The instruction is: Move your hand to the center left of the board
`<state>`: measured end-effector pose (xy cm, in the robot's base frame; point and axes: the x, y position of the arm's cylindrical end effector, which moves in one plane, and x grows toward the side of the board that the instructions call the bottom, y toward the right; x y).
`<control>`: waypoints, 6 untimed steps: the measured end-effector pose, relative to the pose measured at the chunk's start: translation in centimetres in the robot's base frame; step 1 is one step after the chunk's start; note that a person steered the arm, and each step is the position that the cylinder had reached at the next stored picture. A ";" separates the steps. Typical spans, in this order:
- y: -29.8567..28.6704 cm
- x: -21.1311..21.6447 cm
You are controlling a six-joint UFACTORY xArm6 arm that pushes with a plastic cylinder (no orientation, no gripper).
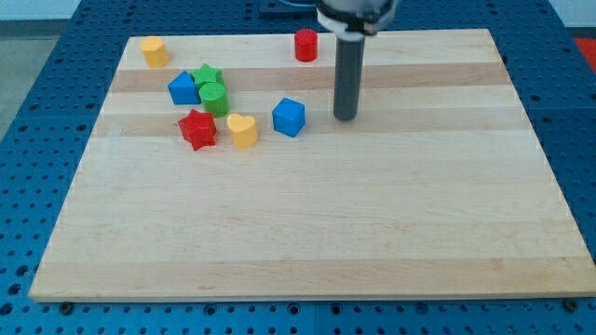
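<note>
My tip (345,116) rests on the wooden board (307,233), above the board's middle and a little right of centre. A blue cube (289,117) lies just to the left of the tip, apart from it. Further left lie a yellow heart (242,129) and a red star (197,128). Above them a blue block (183,89), a green star (207,75) and a green cylinder (214,98) cluster together. A yellow block (154,51) sits at the top left. A red cylinder (305,45) stands at the top edge, up and left of the rod.
The board lies on a blue perforated table (37,140). The arm's dark body (354,14) hangs over the board's top edge.
</note>
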<state>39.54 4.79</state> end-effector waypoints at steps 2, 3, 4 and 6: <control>-11.7 10.4; -23.3 9.4; -30.2 5.7; -28.8 -1.1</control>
